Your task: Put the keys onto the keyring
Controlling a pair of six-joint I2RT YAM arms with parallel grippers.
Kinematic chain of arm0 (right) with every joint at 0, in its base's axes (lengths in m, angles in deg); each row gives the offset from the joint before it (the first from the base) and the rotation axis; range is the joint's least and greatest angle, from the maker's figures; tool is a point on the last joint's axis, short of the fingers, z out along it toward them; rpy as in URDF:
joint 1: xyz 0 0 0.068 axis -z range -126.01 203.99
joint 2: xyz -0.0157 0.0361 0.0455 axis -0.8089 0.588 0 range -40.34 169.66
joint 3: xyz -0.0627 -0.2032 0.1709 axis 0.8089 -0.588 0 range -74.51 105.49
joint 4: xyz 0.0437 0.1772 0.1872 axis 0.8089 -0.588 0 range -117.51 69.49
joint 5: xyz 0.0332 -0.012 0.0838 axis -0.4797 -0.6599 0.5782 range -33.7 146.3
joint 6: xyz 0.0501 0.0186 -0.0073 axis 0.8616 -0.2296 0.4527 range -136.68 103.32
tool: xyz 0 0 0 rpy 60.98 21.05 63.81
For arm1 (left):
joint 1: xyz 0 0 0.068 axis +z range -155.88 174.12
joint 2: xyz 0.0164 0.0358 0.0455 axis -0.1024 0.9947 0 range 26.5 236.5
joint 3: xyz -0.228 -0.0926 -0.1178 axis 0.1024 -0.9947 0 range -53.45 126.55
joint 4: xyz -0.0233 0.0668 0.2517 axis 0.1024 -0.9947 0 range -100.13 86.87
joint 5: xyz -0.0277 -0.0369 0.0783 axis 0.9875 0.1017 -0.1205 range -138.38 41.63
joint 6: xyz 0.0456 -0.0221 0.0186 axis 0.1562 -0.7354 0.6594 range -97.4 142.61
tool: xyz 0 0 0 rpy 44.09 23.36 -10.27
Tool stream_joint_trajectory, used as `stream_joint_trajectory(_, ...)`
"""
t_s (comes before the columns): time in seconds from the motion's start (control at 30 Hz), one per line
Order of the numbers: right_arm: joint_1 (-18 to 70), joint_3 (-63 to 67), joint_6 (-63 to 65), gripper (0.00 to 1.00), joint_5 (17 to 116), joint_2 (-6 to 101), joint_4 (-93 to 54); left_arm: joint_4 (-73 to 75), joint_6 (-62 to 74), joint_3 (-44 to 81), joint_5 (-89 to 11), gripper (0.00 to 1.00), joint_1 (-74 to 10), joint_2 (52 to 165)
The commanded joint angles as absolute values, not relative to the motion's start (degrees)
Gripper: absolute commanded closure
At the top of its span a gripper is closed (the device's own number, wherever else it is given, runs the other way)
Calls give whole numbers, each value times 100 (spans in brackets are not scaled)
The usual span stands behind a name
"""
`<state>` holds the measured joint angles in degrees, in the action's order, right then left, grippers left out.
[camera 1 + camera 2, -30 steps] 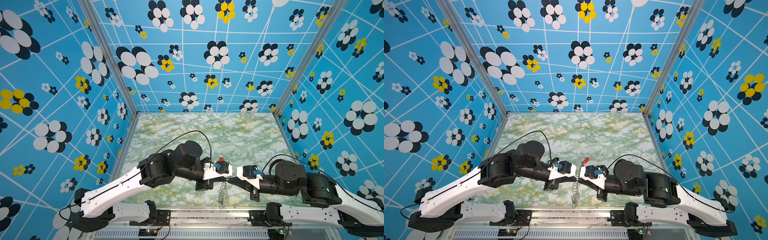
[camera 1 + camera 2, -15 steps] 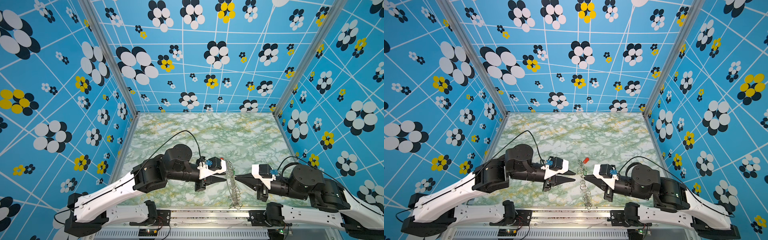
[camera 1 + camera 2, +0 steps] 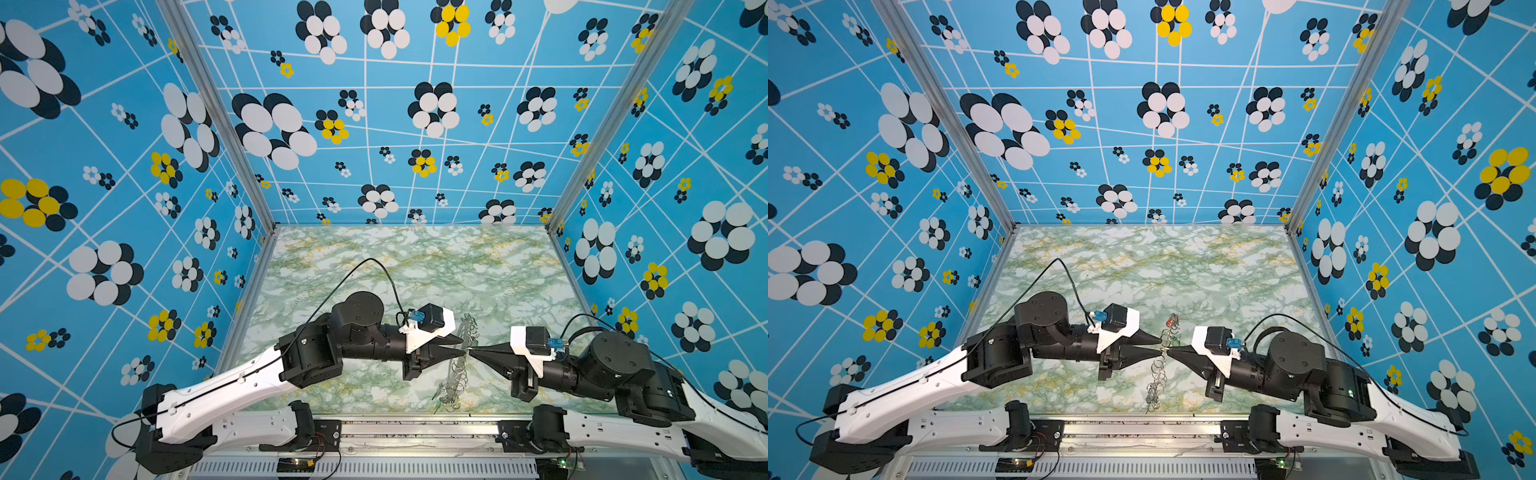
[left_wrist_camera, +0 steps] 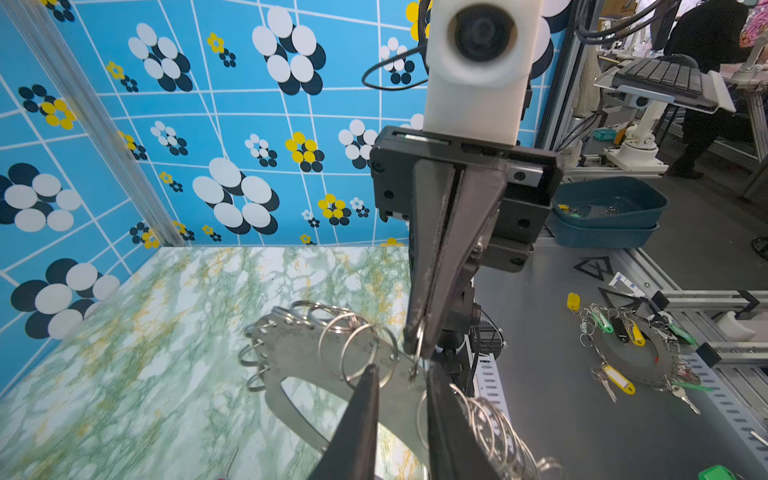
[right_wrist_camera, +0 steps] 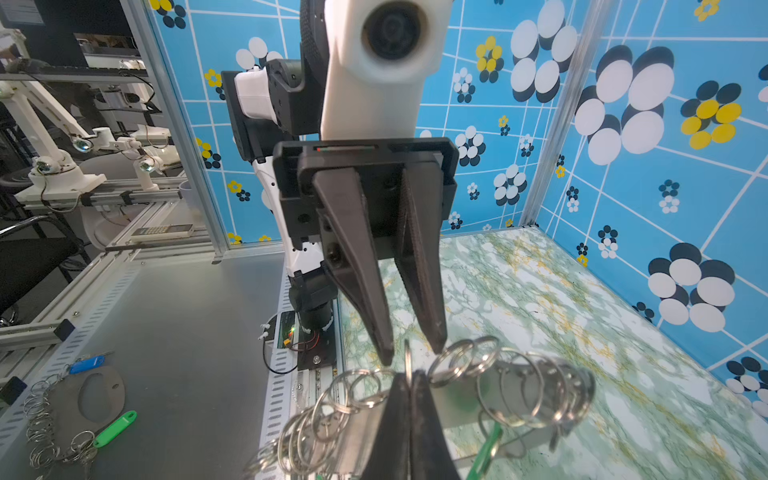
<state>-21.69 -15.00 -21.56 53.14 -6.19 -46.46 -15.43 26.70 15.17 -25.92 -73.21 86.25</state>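
The keyring (image 3: 458, 365) (image 3: 1158, 376), a grey plate edged with wire rings, hangs above the marble table between both arms. My right gripper (image 3: 471, 352) (image 5: 409, 376) is shut on one wire ring (image 5: 408, 357) and carries it. My left gripper (image 3: 462, 347) (image 4: 403, 370) faces it, jaws slightly open, with its fingertips (image 4: 371, 372) just in front of the plate (image 4: 299, 353) and nothing clamped. A red-tagged key (image 3: 1172, 321) hangs at the keyring's far end. A green tag (image 5: 484, 453) (image 3: 438, 395) dangles near its lower end.
Patterned blue walls (image 3: 124, 249) close in the table (image 3: 415, 266) on three sides. Outside on the grey bench lie other keyrings with coloured tags (image 4: 636, 353) (image 5: 83, 399) and stacked blue bins (image 4: 606, 208).
My left gripper opened and let go of the red-tagged key, which now hangs on the keyring. Both arms drew apart, then closed in again, with the keyring still in the right gripper.
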Motion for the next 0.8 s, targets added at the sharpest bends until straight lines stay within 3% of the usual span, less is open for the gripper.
stream_joint_trajectory(0.0, -2161, -1545, -2050, 100, 5252, -697, -4170, -1162, 2577, 1429, -2466, 80, -7379, 8556)
stream_joint_trajectory(0.2, -2160, -1549, -2055, 100, 5230, -743, -4112, -1181, 2560, 1430, -2333, 89, -7400, 8600)
stream_joint_trajectory(0.63, -2160, -1590, -2032, 100, 5309, -734, -4013, -1018, 2551, 1360, -2227, 81, -7408, 8622)
stream_joint_trajectory(0.77, -2159, -1596, -2013, 100, 5340, -725, -3997, -896, 2561, 1317, -2171, 83, -7415, 8596)
